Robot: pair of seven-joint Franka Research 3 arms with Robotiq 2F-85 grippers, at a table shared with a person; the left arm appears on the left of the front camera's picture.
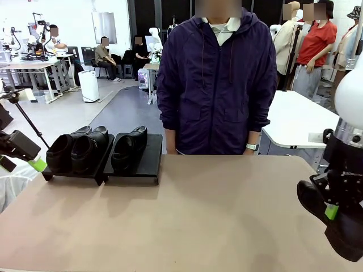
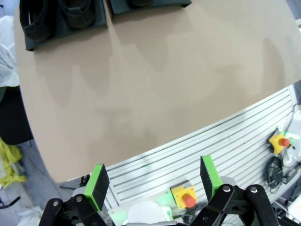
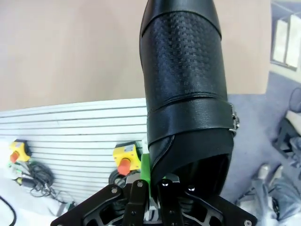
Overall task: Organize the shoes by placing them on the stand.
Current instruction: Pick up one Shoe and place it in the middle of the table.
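The black stand (image 1: 148, 157) sits at the table's far left and carries three black shoes: two (image 1: 59, 153) (image 1: 88, 148) side by side on its left panel and one (image 1: 127, 147) on its right panel. A fourth shoe (image 1: 311, 199) hangs over the table's right edge, with my right gripper (image 1: 330, 212) shut on it. In the right wrist view this shoe (image 3: 183, 84) points away from the camera, and the fingers (image 3: 149, 183) pinch the rim of its opening. My left gripper (image 1: 34, 164) hovers open just left of the stand. Its green pads (image 2: 96, 181) stand wide apart with nothing between them.
A person in a dark purple jacket (image 1: 215, 85) stands at the far side, arms down. The tan table (image 1: 215, 215) is bare from the middle to the right. Below the near edge are a slotted rail (image 2: 244, 141) and yellow stop buttons (image 2: 184, 197) (image 3: 124, 158).
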